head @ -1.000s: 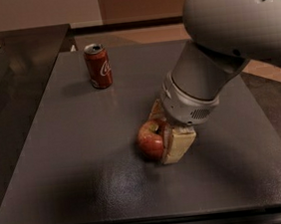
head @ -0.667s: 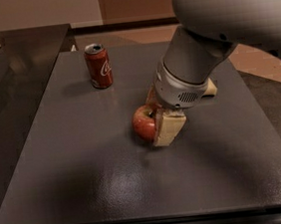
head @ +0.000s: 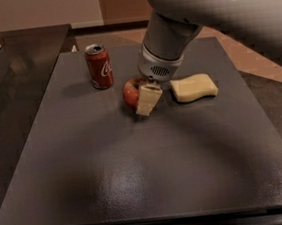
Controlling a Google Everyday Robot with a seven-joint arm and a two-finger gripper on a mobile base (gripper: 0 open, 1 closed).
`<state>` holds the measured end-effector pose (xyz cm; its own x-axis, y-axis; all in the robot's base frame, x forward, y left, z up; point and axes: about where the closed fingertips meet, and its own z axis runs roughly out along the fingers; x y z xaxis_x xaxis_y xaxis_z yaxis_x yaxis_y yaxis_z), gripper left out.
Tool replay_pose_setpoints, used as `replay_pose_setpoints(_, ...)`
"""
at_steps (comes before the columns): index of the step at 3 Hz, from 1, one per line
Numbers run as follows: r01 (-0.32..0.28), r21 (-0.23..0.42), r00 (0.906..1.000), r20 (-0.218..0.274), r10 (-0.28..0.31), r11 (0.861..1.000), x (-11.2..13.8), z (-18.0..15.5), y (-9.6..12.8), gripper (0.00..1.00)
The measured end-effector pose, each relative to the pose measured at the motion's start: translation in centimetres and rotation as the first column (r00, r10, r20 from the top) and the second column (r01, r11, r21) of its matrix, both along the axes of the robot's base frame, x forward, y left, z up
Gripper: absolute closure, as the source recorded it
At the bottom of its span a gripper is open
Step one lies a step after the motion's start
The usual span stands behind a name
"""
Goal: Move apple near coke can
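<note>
Your gripper [head: 140,97]: fingers pinched on the apple [head: 130,91], with one pale finger pad [head: 147,99] across its front. Position: farther back on the table [head: 88,180] than a second ago. The apple is now near the coke can [head: 99,66], just to its right and not touching it. Coke can: upright, unmoved. Sponge [head: 194,87]: earlier mostly hidden by your arm, now in plain view just right of the gripper.

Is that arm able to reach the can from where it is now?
Probably yes: the tool, gripping the apple, hangs close beside the can, with only bare table between them.
</note>
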<state>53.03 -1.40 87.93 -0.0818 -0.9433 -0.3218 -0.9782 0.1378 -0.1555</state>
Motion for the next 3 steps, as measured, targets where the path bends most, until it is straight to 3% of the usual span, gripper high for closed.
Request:
replay_pose_setpoints(2,0.118,0.01,0.9929,0.014,-0.118,0.993,5.8,-0.6,4.7,1.0)
replay_pose_setpoints(3,0.155,0.01,0.9875,0.026,-0.156,0.988,7.8,-1.2,5.8,0.83)
